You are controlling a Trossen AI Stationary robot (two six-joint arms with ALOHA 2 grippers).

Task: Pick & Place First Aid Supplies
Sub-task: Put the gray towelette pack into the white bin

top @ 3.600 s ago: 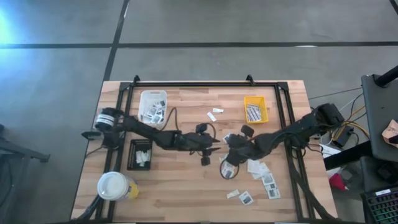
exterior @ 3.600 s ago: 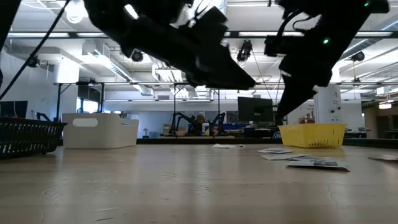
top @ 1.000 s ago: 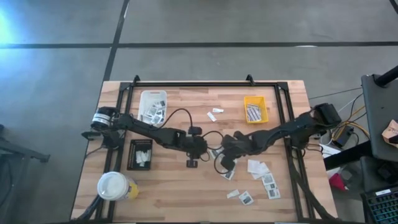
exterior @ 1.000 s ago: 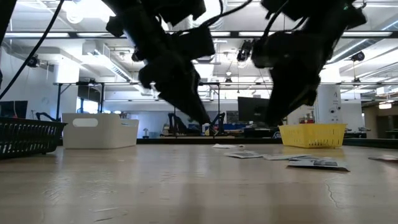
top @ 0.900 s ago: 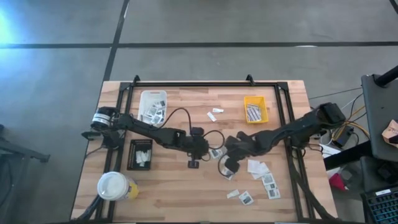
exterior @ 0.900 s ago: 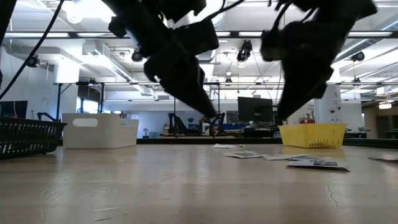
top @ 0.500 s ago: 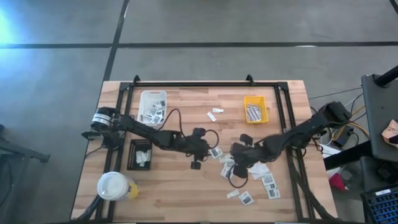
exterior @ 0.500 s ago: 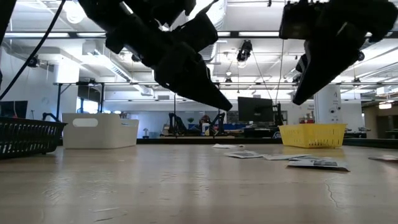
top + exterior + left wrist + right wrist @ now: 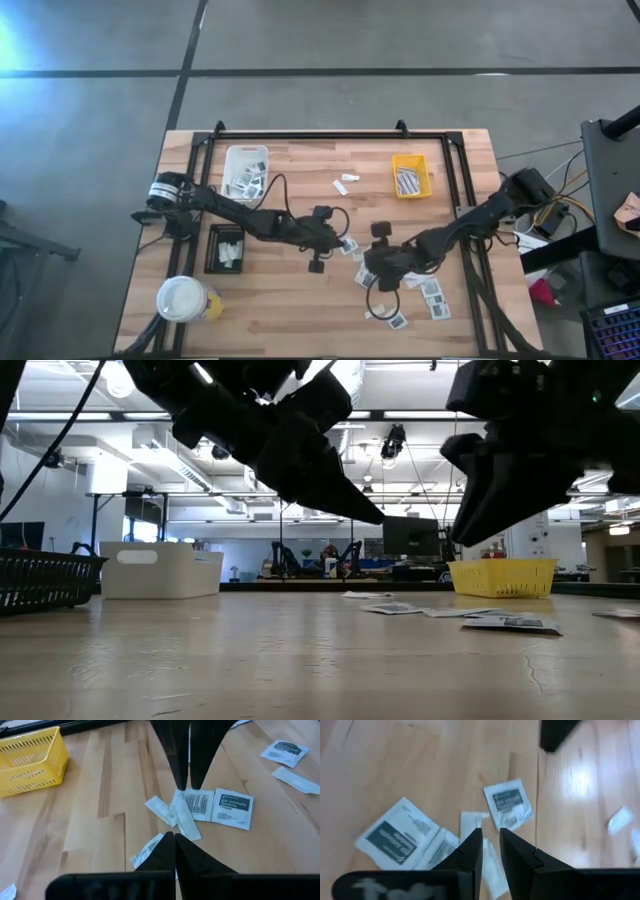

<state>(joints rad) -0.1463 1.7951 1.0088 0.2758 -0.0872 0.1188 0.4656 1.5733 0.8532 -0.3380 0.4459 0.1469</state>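
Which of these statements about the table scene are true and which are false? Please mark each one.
1. The left claw is shut, with nothing seen between its fingers. True.
2. The yellow tray is empty. False: it holds some grey and white pieces.
3. The black tray lies between the white tray and the big cup. True.
4. All packets are already in trays. False: loose packets lie on the wooden table.
5. The right claw hangs above packets. True.
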